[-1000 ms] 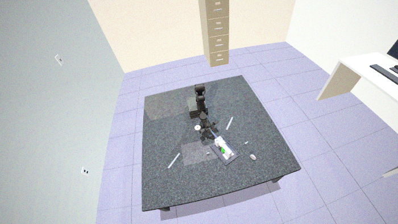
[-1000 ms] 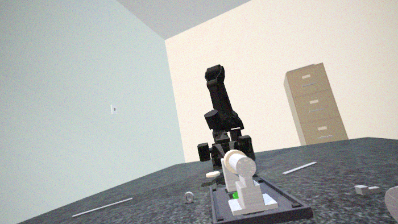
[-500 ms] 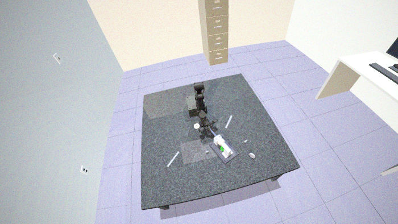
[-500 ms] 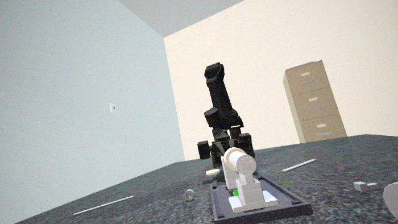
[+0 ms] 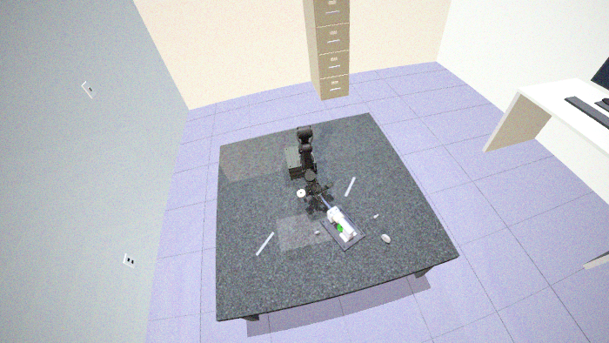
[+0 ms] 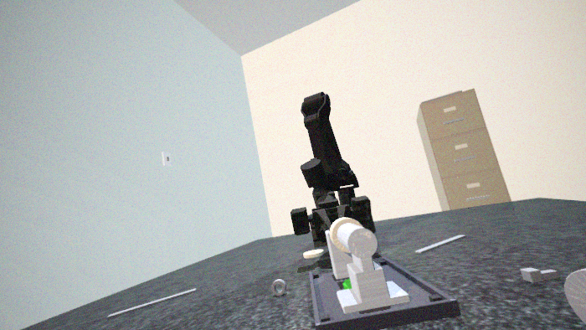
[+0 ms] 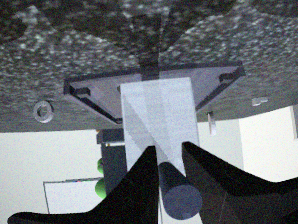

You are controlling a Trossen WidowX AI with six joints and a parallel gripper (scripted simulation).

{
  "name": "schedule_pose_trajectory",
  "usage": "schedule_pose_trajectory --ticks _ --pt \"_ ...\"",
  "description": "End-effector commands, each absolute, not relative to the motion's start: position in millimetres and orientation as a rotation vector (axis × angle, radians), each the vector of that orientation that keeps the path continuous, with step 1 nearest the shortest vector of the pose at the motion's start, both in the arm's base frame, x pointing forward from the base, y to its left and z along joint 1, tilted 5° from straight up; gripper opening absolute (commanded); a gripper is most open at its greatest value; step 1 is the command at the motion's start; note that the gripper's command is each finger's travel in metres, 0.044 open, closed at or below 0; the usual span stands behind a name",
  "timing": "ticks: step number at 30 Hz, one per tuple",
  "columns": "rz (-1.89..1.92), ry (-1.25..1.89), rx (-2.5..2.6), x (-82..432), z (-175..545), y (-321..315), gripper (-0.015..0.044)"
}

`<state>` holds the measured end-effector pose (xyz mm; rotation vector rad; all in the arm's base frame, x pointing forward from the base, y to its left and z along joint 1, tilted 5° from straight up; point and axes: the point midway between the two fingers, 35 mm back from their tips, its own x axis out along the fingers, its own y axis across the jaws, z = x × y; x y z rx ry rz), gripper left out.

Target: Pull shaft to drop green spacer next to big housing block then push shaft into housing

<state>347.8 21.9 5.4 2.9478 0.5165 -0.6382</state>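
Observation:
My gripper (image 5: 321, 197) (image 6: 332, 218) (image 7: 168, 151) is shut on the dark blue shaft (image 5: 326, 204) (image 7: 173, 175), whose near end sticks out between the fingers toward the wrist camera. The shaft points at the white upright plate (image 6: 338, 260) (image 7: 160, 105); its far end is hidden. Beyond the plate, the white housing (image 5: 346, 227) (image 6: 363, 244) stands on its foot, with a cream ring (image 6: 337, 234) around it on the plate side. The green spacer (image 5: 339, 228) (image 6: 346, 284) shows low beside the housing's foot, above the tray floor or on it; it is partly hidden.
The dark tray (image 5: 334, 236) (image 6: 393, 317) (image 7: 215, 69) carries the plate and housing. A cream disc (image 5: 301, 192) (image 6: 313, 254) is beside the gripper. A small grey ring (image 5: 317, 232) (image 6: 279, 287) (image 7: 43, 111), a small white block (image 5: 376, 216) (image 6: 532, 275) and two pale strips (image 5: 264, 244) (image 5: 350, 186) lie around the tray.

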Motion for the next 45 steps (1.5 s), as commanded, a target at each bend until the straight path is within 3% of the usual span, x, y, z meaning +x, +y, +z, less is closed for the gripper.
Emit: schedule_pose_trajectory --ticks 1,45 --pt "-0.638 0.517 2.950 350 6 23 0.0000" --pt "-0.637 0.517 2.950 362 7 27 0.0000"
